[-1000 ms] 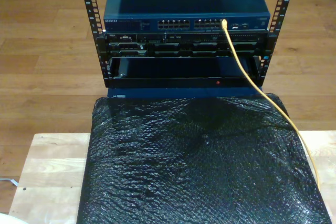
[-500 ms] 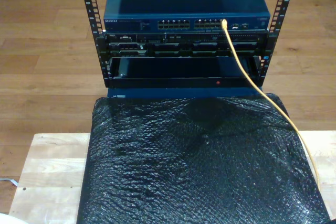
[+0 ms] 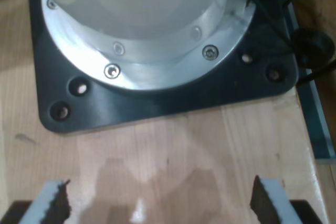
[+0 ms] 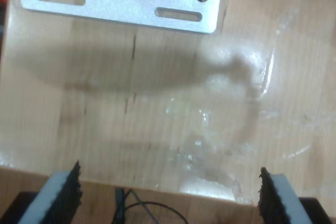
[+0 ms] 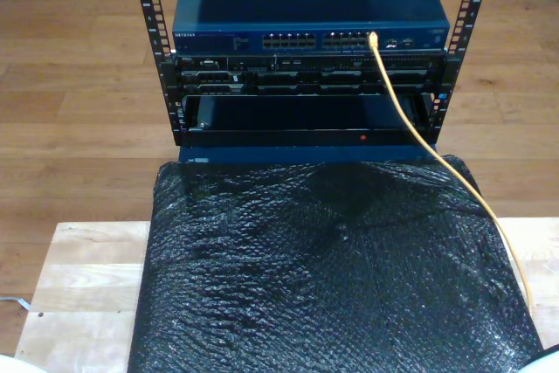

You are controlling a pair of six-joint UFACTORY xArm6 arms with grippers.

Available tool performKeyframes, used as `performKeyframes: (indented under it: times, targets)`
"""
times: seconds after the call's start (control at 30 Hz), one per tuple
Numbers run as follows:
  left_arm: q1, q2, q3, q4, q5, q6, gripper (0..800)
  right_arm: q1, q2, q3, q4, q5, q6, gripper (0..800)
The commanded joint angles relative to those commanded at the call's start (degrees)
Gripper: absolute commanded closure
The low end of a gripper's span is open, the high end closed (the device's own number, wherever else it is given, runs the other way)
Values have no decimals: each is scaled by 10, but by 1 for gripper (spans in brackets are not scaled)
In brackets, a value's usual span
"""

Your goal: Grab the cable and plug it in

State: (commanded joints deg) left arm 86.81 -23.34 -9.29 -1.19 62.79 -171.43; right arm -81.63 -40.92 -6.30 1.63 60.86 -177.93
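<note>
Cable (image 5: 410,124): plugged into switch (image 5: 310,39), trailing over black wrap (image 5: 332,277).
First end effector (image 3: 157,203): spread, above table (image 3: 173,150).
Second end effector (image 4: 168,192): spread, empty.

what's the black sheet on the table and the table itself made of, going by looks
The black sheet looks like plastic bubble wrap: glossy, crinkled, with a fine dotted texture catching light. The table looks like pale unfinished or lightly sealed wood, with visible plank seams and grain; I can't tell solid from laminated.

The cable (image 5: 428,141) runs from the switch (image 5: 310,39) across the mat (image 5: 332,277).
</note>
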Motion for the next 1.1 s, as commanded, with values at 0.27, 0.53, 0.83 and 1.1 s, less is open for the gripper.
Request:
performKeyframes:
  times: [0.27, 0.53, 0.83, 1.1]
  targets:
    - [0, 0, 0, 0, 0, 0, 0, -4, 29, 23, 0, -41, -22, 2]
    - [0, 0, 0, 0, 0, 0, 0, -8, 55, 34, 2, -62, -21, 2]
    - [0, 0, 0, 0, 0, 0, 0, -15, 52, 43, 3, -84, -20, 2]
    - [-1, 0, 0, 0, 0, 0, 0, -15, 51, 46, 3, -85, -20, 2]
